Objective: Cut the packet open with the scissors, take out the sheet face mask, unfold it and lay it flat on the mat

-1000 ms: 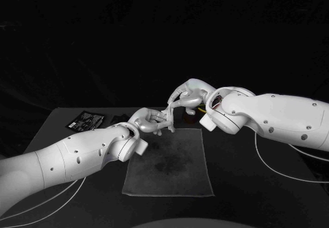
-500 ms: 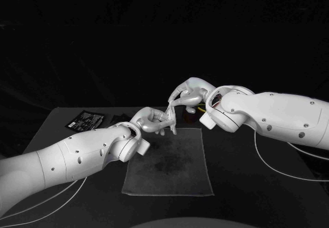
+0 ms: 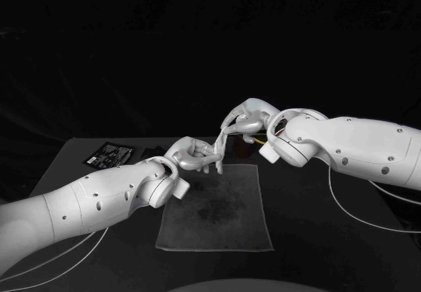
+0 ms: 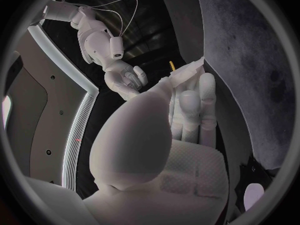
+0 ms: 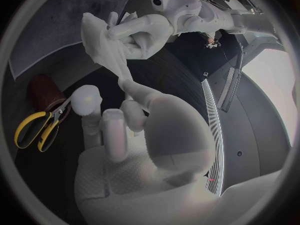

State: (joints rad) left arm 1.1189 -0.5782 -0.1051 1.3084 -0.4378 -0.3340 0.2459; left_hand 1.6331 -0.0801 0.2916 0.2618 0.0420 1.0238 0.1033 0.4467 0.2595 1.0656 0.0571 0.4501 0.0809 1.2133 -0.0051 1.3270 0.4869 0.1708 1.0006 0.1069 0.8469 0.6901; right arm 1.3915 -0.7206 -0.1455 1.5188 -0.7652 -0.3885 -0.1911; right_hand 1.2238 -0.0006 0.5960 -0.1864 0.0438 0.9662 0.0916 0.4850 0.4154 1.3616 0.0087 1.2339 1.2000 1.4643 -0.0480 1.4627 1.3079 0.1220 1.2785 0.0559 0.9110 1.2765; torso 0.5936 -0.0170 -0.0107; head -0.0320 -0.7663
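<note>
A white sheet mask [image 3: 222, 145] hangs stretched between my two hands above the far end of the grey mat [image 3: 215, 210]. My left hand [image 3: 196, 154] grips its lower end, just over the mat's far edge. My right hand [image 3: 244, 121] pinches its upper end, higher and to the right. In the right wrist view the mask [image 5: 102, 36] bunches in the left hand [image 5: 145, 29] and narrows toward my right hand [image 5: 128, 117]. The yellow-handled scissors [image 5: 36, 129] stand in a brown cup on the table under the right hand. The dark packet [image 3: 109, 153] lies at the table's far left.
The brown cup holds the scissors' blades. The mat [image 4: 250, 60] runs toward the table's front edge. Cables trail from both arms along the table's sides.
My right hand has drawn a little to the right. The left hand has stayed almost where it was.
</note>
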